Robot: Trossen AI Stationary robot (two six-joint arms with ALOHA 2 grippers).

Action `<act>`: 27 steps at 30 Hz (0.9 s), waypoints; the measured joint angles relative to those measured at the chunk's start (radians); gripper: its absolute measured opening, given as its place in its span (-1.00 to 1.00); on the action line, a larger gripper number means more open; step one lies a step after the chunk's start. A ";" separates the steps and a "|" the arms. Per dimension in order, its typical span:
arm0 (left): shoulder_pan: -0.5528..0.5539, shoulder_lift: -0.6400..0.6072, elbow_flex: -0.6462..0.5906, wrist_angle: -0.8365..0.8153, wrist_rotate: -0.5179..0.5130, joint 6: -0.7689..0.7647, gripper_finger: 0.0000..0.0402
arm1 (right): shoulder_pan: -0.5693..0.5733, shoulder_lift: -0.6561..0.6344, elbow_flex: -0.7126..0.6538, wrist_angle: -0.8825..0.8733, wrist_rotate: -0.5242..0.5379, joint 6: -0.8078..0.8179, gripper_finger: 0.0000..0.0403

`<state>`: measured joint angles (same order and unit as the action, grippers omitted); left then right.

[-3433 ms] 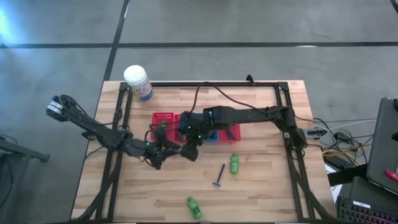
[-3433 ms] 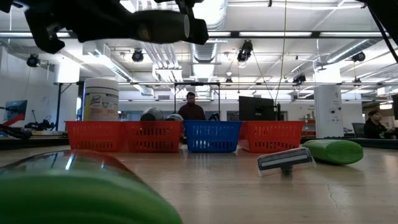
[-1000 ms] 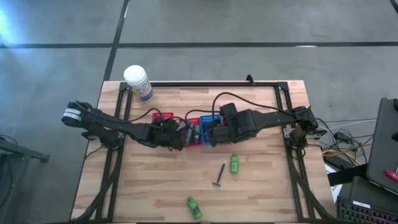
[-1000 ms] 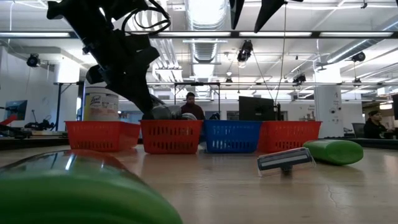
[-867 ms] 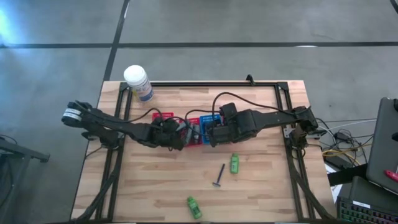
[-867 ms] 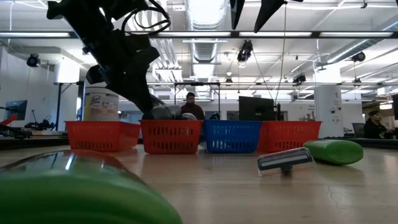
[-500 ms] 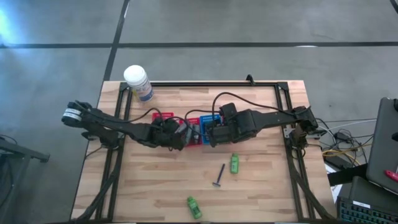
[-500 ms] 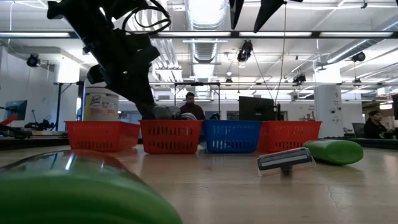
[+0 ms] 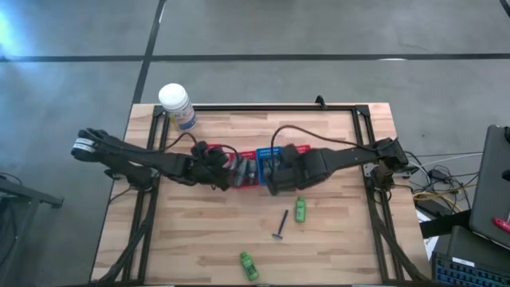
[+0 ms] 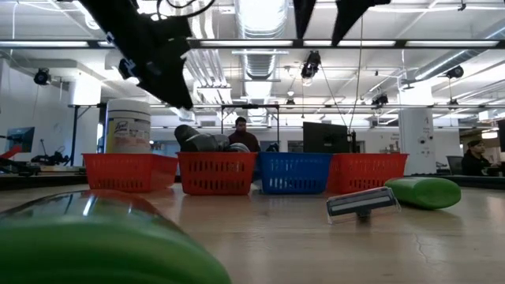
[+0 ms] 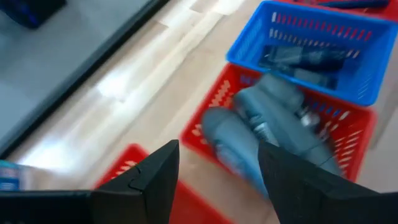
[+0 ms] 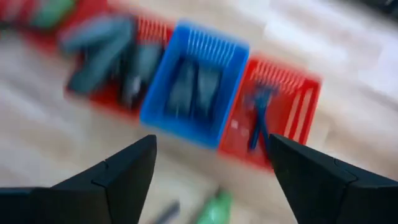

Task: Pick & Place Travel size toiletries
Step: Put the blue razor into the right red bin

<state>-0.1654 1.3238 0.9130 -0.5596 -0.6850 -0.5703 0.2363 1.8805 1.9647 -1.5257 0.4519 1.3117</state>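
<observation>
While both arms reach in over the row of baskets at the middle of the bench [image 9: 207, 239], neither holds anything. The left hand [image 11: 214, 180] hangs above the red basket [image 11: 348, 134] with its fingers spread apart and nothing between them; three grey tubes [image 11: 267, 130] lie heaped in that basket, poking over its rim in the low view. The right hand [image 12: 211, 165] hovers over the blue basket [image 12: 193, 93], fingers wide and empty (its picture is smeared). Dark tubes [image 11: 311, 59] lie inside the blue basket, and a thin dark razor [image 12: 258, 121] lies in the red basket just beside it.

Nearer the front of the bench, well apart from the baskets, lie a green bottle [image 9: 300, 210], a second razor [image 9: 281, 226] just beside it, and another green bottle [image 9: 249, 265] close to the front edge. A white-lidded jar [image 9: 176, 105] stands at the far left corner.
</observation>
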 joint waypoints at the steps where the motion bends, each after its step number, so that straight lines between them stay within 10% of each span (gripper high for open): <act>1: -0.001 -0.017 -0.002 -0.020 -0.009 0.017 0.11 | 0.009 0.000 -0.016 0.002 -0.047 -0.002 0.54; 11: -0.037 -0.207 -0.096 -0.043 0.014 0.229 0.11 | 0.069 0.001 -0.331 0.426 -0.505 0.247 0.58; 27: -0.048 -0.429 -0.216 -0.039 0.015 0.303 0.11 | 0.129 0.162 -0.446 0.727 -0.520 0.742 0.33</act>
<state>-0.2131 0.8951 0.6969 -0.5982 -0.6701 -0.2669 0.3649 2.0421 1.5191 -0.7982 -0.0685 2.0540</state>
